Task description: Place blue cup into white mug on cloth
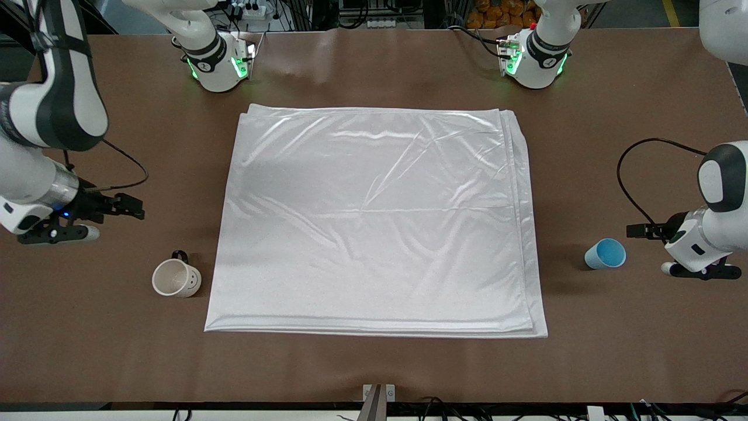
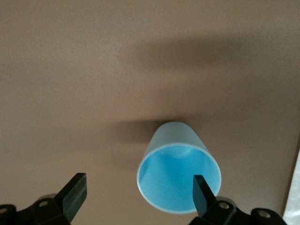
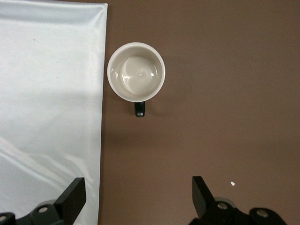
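The blue cup (image 1: 605, 254) stands open side up on the bare table beside the cloth (image 1: 374, 222), toward the left arm's end. My left gripper (image 1: 640, 231) is open and empty, low over the table beside the cup. In the left wrist view the cup (image 2: 178, 164) sits close to one finger (image 2: 201, 193) of my left gripper (image 2: 139, 197). The white mug (image 1: 176, 278) stands upright on the bare table beside the cloth's edge, toward the right arm's end. My right gripper (image 1: 133, 209) is open over the bare table, apart from the mug (image 3: 136, 71) and next to the cloth (image 3: 47, 93).
The two robot bases (image 1: 219, 61) (image 1: 534, 58) stand at the table's back edge. A black cable (image 1: 628, 169) loops over the table by the left arm. A metal bracket (image 1: 378, 393) sits at the front edge. A small white speck (image 3: 232, 183) lies on the table.
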Controlling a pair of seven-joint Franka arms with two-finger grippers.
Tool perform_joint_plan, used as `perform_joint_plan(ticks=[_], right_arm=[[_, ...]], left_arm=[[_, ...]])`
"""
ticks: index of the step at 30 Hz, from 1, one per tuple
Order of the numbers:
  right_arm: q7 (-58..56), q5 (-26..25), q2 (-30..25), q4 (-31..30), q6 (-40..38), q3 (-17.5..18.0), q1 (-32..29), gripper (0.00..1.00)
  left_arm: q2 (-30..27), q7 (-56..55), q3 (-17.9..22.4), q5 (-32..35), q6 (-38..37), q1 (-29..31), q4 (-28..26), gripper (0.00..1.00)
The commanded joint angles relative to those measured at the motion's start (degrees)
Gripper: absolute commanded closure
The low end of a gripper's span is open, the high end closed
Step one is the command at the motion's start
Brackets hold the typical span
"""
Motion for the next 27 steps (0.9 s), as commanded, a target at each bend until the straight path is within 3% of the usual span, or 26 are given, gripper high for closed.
perform_joint_plan(ticks=[1,6,9,14,15,16,18,23,27], right_arm=[[0.9,1.7,2.6,1.4,2.7,0.0,0.7,0.02],[0.9,1.8,5.0,3.6,3.2,0.0,0.8,0.17],[0.9,1.7,6.2,4.6,3.3,0.0,0.8,0.34],[0.8,1.7,6.9,6.0,3.3,0.0,0.9,0.7],[0.8,1.6,6.9,6.0,3.3,0.0,0.9,0.77],[0.8,1.5,6.9,6.1,3.3,0.0,0.9,0.83],[0.7,1.3,6.9,6.2,3.2,0.0,0.9,0.99],[0.5,1.0,5.5,7.3,2.2,0.0,1.4,1.0],[0.8,0.5,1.9,8.3,-2.9,0.1,2.8,1.0]], left_arm=[[2.3,0.9,-0.3,1.5,2.6,0.6,1.5,0.0],[2.9,0.9,-0.3,1.5,3.5,0.9,1.4,0.0],[3.4,0.8,-0.3,1.0,4.2,0.9,1.4,0.01],[3.6,-0.2,-0.3,0.2,4.4,1.0,1.3,0.82],[3.5,-0.2,-0.3,-0.1,4.4,1.1,1.1,0.96],[3.5,-0.2,-0.3,-0.4,4.4,1.5,1.1,1.0],[3.4,-0.2,-0.3,-0.8,4.4,2.4,1.0,1.0],[3.4,-0.2,-0.4,-0.9,4.3,2.7,1.0,1.0],[3.4,-0.1,-0.4,-1.0,4.4,2.7,1.0,1.0]])
